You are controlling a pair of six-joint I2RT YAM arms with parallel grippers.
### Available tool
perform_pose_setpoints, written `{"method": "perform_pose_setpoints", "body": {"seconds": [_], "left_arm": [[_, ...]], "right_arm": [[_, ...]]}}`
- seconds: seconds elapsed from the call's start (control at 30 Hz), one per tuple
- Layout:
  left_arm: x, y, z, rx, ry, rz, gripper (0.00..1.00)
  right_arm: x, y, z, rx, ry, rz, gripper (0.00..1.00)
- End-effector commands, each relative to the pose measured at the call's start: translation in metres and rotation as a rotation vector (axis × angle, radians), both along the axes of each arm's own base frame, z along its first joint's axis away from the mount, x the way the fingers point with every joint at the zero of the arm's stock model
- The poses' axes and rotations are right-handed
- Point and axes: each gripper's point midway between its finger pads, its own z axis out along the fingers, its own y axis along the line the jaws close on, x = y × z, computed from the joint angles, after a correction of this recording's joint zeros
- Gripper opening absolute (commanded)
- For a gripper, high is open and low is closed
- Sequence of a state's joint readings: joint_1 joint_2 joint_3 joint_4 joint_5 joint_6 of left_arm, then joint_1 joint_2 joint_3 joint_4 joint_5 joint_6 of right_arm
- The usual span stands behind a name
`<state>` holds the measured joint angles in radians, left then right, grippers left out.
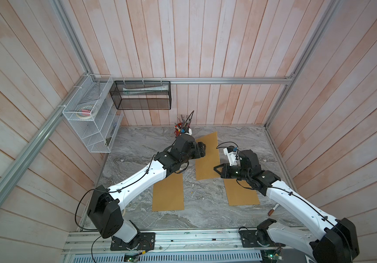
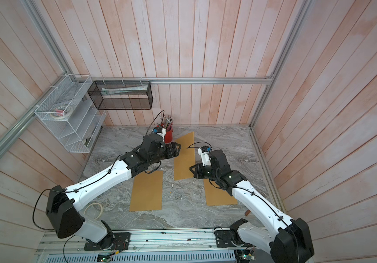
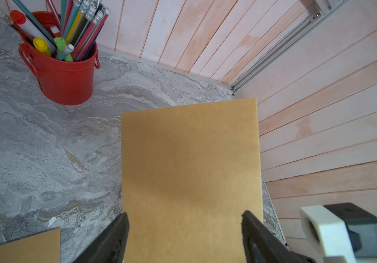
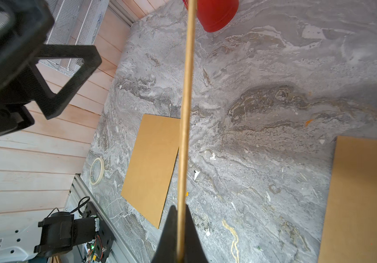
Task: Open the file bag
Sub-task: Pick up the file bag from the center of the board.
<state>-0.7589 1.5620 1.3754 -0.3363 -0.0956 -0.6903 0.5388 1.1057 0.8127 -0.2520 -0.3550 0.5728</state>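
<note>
grey marble desk (image 1: 137, 145) inside pink plank walls; the file bag (image 1: 206, 159) is up on edge over mid-desk, between both arms. right hand (image 4: 179, 210) is pinched tight on its edge; left hand (image 3: 184, 218) is spread wide by it, gripping nothing.

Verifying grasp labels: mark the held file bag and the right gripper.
held file bag (image 3: 189, 170): left wrist view, middle of its face.
right gripper (image 4: 180, 211): right wrist view, between fingertips pinching the bag's edge.

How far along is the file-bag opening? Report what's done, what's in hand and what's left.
Done: the right gripper has its jaws shut on the middle brown kraft-paper file bag, holding it up edge-on. In hand: the left gripper is open over the bag's face, jaws spread and not gripping. Left: the bag looks flat and closed, and its mouth has not yet been parted.
</note>
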Motion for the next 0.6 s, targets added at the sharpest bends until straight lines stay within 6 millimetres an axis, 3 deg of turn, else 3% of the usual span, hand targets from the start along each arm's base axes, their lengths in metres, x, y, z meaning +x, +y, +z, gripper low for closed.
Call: {"method": "perform_pose_setpoints", "body": {"seconds": [0.0,0.23,0.57], "left_arm": [[0.003,-0.006,0.006,0.053,-0.014,-0.006,0.8],[0.014,-0.029,0.025,0.045,-0.042,-0.042,0.8],[0.032,-0.06,0.026,0.05,-0.047,-0.106,0.77]], "right_arm": [[0.009,-0.002,0.003,-0.04,-0.014,-0.061,0.0],[0.011,0.001,0.001,-0.093,-0.015,-0.076,0.0],[0.011,0.012,0.007,-0.094,-0.031,-0.049,0.0]]}}
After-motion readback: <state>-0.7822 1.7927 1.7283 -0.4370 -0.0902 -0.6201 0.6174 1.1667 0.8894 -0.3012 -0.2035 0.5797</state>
